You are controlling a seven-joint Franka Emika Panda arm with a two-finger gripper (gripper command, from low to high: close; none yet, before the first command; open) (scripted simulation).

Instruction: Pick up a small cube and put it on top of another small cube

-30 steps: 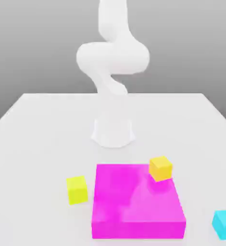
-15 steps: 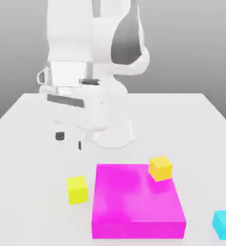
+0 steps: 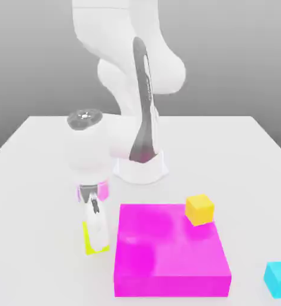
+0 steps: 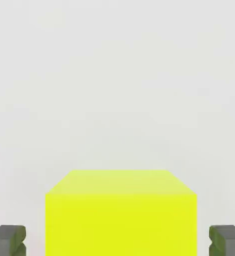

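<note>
Gripper (image 4: 117, 242): open, one finger on each side of the cube, not touching.
Cube (image 4: 120, 214): on the table (image 4: 114, 75).

The arm (image 3: 128, 72) is glossy white with rounded, bulbous links and a dark grey band down one link. A grey disc caps the wrist joint (image 3: 85, 118). Its fingers (image 4: 8, 240) are dark grey with blocky, notched pads.

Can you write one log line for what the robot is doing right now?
phase: reaching | gripper: open, straddling lime cube | cube: on table, beside magenta block | orange cube: on block
</note>
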